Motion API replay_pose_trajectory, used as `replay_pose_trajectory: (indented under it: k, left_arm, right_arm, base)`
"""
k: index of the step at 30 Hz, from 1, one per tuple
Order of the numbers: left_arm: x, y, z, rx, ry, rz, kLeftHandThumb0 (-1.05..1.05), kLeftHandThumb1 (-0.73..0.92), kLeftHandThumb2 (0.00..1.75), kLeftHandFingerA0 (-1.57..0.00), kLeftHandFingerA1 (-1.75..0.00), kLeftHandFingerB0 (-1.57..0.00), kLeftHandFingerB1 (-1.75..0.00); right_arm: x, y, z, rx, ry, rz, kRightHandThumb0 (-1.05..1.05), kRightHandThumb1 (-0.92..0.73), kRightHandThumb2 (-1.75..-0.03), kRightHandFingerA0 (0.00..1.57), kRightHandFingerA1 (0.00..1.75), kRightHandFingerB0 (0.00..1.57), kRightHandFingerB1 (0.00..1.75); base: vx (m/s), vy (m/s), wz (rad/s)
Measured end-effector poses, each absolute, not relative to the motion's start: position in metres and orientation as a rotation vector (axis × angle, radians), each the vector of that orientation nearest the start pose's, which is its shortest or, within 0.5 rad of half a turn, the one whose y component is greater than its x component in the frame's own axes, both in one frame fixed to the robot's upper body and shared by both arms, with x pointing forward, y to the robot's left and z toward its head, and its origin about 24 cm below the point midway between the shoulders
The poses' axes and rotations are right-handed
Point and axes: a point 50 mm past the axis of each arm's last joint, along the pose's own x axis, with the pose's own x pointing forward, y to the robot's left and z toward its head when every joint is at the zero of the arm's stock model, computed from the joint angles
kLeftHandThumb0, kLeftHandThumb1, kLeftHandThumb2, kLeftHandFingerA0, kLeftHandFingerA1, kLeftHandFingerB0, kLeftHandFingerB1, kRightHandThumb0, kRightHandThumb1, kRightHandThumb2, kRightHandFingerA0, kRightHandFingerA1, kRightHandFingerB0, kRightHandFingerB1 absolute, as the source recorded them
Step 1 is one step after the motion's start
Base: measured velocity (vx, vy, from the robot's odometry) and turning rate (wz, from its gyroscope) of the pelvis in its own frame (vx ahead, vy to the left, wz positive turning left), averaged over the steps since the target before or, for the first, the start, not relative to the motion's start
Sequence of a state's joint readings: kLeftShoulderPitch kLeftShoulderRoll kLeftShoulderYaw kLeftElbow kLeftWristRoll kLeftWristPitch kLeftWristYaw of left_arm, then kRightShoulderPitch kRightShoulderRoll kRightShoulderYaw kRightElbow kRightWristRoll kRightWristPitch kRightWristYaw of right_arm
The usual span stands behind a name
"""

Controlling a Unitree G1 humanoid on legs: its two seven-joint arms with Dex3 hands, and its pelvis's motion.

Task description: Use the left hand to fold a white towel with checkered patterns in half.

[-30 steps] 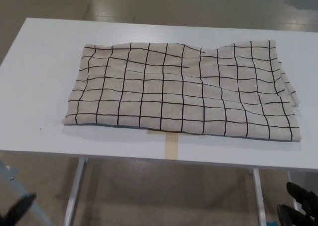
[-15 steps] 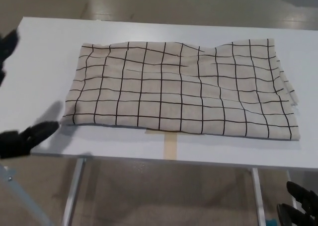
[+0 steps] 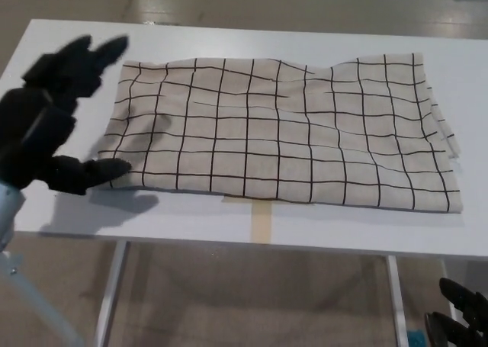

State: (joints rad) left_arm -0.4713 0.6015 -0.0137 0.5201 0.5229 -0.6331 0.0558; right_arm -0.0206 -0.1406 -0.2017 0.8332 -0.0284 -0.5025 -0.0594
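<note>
One left hand spread wide, beside towel

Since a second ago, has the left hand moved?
Yes. The left hand has come up from below the table edge and now hovers open at the towel's left edge.

Readable text: none in view.
Towel: only a grid of black lines on pale cloth, with no letters or numbers.
Desk: plain white, no label; the tan strip just below the towel's near edge is blank.
</note>
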Motion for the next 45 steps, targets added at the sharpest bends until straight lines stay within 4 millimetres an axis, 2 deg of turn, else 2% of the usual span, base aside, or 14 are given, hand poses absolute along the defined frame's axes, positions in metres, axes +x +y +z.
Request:
replay_pose_trajectory:
  k: [5, 6, 16, 34, 35, 39, 40, 45]
  left_arm:
    - [0.330, 0.229, 0.122, 1.157, -0.449, -0.209, -0.54, 0.36, 0.73, -0.01, -0.17, -0.05, -0.20]
    - [0.333, 0.227, 0.114, 1.198, -0.414, -0.234, -0.54, 0.36, 0.73, -0.01, -0.17, -0.05, -0.20]
    - [0.336, 0.219, 0.085, 1.390, -0.342, -0.329, -0.53, 0.36, 0.73, -0.01, -0.15, -0.04, -0.19]
    - [0.353, 0.201, 0.086, 1.504, -0.412, -0.290, -0.51, 0.36, 0.74, 0.00, -0.19, -0.02, -0.22]
    - [0.354, 0.200, 0.087, 1.506, -0.418, -0.286, -0.52, 0.44, 0.66, -0.05, -0.18, -0.06, -0.19]
    - [0.357, 0.194, 0.087, 1.518, -0.443, -0.270, -0.52, 0.42, 0.68, -0.05, -0.19, -0.05, -0.20]
    - [0.358, 0.193, 0.086, 1.527, -0.449, -0.265, -0.48, 0.33, 0.73, 0.00, -0.27, -0.05, -0.29]
    - [0.360, 0.192, 0.082, 1.551, -0.453, -0.248, -0.47, 0.34, 0.73, -0.01, -0.32, -0.04, -0.33]
  right_arm:
    - [0.198, -0.233, -0.075, -0.136, 0.292, -0.260, -0.51, -0.66, -0.61, 0.45, 0.39, 0.41, 0.36]
    - [0.198, -0.233, -0.075, -0.135, 0.291, -0.260, -0.51, -0.66, -0.61, 0.45, 0.39, 0.41, 0.36]
    - [0.193, -0.232, -0.078, -0.131, 0.294, -0.271, -0.50, -0.66, -0.60, 0.45, 0.39, 0.41, 0.36]
    - [0.192, -0.233, -0.078, -0.132, 0.285, -0.281, -0.47, -0.68, -0.60, 0.46, 0.40, 0.42, 0.37]
    - [0.192, -0.233, -0.078, -0.132, 0.285, -0.281, -0.47, -0.68, -0.60, 0.46, 0.40, 0.42, 0.37]
    - [0.193, -0.233, -0.077, -0.131, 0.282, -0.282, -0.47, -0.68, -0.60, 0.46, 0.40, 0.42, 0.37]
    - [0.194, -0.233, -0.077, -0.130, 0.281, -0.282, -0.47, -0.68, -0.60, 0.46, 0.40, 0.42, 0.37]
    - [0.194, -0.233, -0.077, -0.129, 0.280, -0.283, -0.48, -0.66, -0.61, 0.46, 0.40, 0.42, 0.37]
  base:
    - [0.00, 0.000, 0.00]
    - [0.00, 0.000, 0.00]
    - [0.00, 0.000, 0.00]
    - [0.00, 0.000, 0.00]
    - [0.00, 0.000, 0.00]
    - [0.00, 0.000, 0.00]
    - [0.00, 0.000, 0.00]
    - [0.00, 0.000, 0.00]
